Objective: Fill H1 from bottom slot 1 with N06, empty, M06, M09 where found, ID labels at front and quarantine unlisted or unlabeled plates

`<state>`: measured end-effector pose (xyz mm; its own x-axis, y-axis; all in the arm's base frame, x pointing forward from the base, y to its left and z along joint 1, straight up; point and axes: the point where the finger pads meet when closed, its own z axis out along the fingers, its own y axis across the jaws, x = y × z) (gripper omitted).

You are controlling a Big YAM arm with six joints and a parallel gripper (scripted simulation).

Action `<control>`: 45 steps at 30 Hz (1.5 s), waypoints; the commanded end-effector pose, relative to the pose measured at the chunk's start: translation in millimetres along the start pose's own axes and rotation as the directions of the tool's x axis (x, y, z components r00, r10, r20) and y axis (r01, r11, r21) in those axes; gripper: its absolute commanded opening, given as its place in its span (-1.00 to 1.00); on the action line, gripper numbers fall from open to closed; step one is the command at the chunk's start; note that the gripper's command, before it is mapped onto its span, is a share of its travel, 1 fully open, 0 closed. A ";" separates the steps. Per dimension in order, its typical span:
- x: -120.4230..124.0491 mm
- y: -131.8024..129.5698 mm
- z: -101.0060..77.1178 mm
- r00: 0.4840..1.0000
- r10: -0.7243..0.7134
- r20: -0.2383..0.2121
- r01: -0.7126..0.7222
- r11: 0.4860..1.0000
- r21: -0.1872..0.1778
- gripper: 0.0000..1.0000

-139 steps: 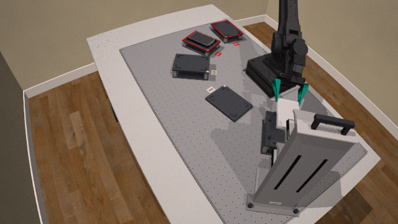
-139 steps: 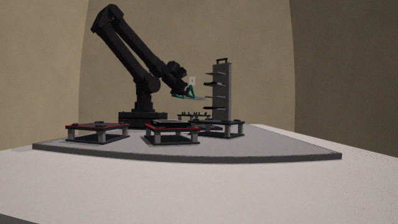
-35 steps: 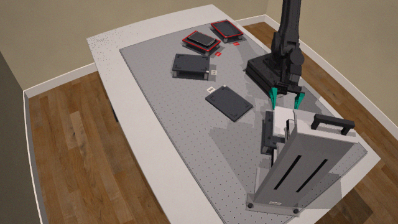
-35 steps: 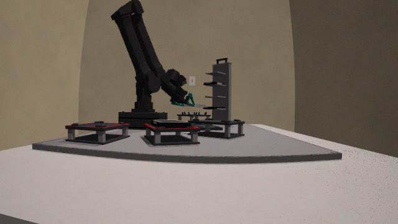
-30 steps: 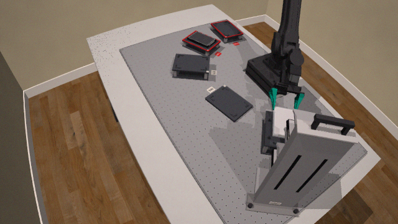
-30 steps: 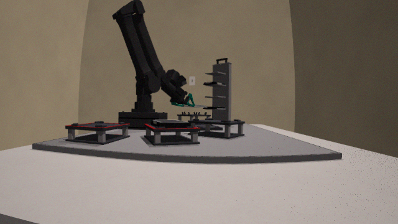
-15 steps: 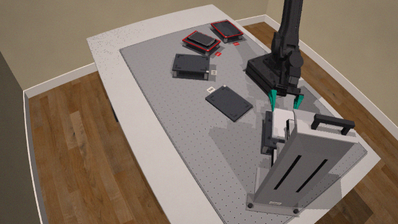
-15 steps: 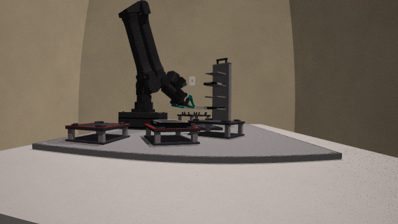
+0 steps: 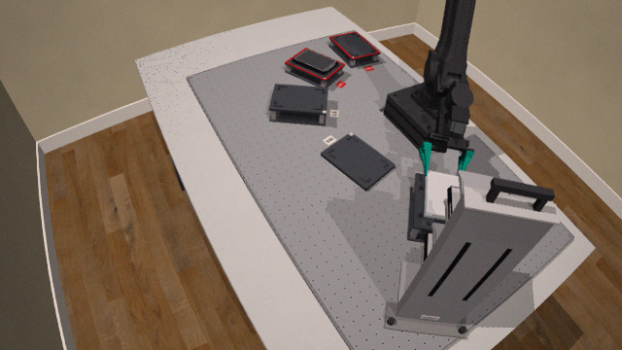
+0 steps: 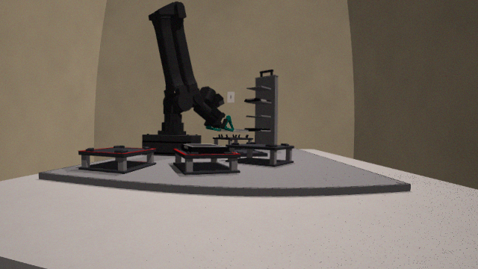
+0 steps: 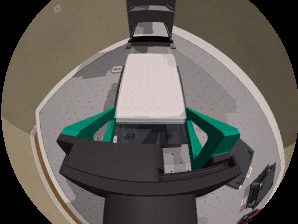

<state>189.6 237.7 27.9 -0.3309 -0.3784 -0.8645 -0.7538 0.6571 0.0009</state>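
My gripper is shut on a white plate, a green finger at each side of its near end. The plate looks level, above a dark raised nest in front of the hotel H1. No ID is readable on it. In the exterior view, dark plates show on the hotel's bottom shelf and third shelf; their IDs are not readable. A dark plate sits on one red-edged nest. The other red-edged nest is empty.
A raised dark nest and a low dark nest stand empty on the perforated deck. The hotel's tall side wall and top handle rise close beyond the held plate.
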 end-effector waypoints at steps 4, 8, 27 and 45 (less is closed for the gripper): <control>-7.3 2.6 3.0 0.999 0.010 0.032 -0.010 1.000 -0.005 0.72; -3.6 2.5 3.2 1.000 0.010 0.029 -0.010 1.000 -0.005 0.72; 3.7 2.5 7.6 1.000 0.010 0.029 -0.010 1.000 -0.005 0.72; 11.1 2.5 11.5 1.000 0.010 0.029 -0.009 1.000 -0.005 0.72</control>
<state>189.3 237.5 7.8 -0.3302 -0.3773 -0.8652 -0.7537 0.6572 0.0010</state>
